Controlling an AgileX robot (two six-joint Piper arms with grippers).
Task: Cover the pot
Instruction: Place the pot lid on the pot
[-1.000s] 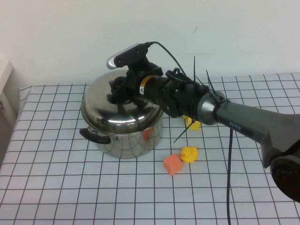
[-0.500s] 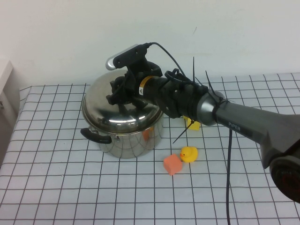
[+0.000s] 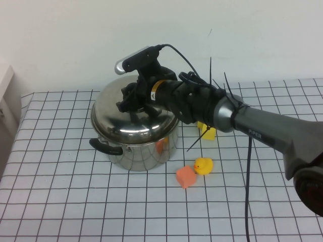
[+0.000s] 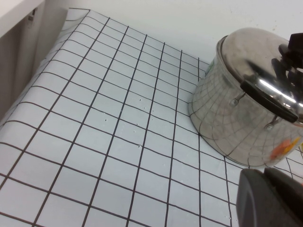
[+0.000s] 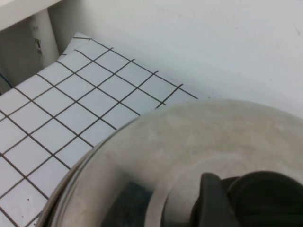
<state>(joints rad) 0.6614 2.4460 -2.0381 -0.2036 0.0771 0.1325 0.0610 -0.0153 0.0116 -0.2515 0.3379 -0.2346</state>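
Observation:
The large shiny steel pot [image 3: 144,151] with a black side handle [image 3: 105,146] stands on the checked table at back left. The domed steel lid [image 3: 118,123] lies on top of it. My right gripper [image 3: 133,101] reaches in from the right and is shut on the lid's black knob [image 5: 267,198], with one finger [image 5: 210,201] showing beside the knob. The left wrist view shows the pot [image 4: 236,127] with the lid [image 4: 246,47] on it, seen from the side. My left gripper [image 4: 270,198] is shut and empty, high over the table near the pot.
An orange block [image 3: 185,176] and a yellow duck [image 3: 203,165] lie in front and to the right of the pot. A yellow block [image 3: 208,132] sits behind them under my right arm. A white shelf [image 4: 14,14] stands off the table's left edge.
The lid, the pot under it and my right gripper have shifted slightly to the right. The blocks and the duck have not moved.

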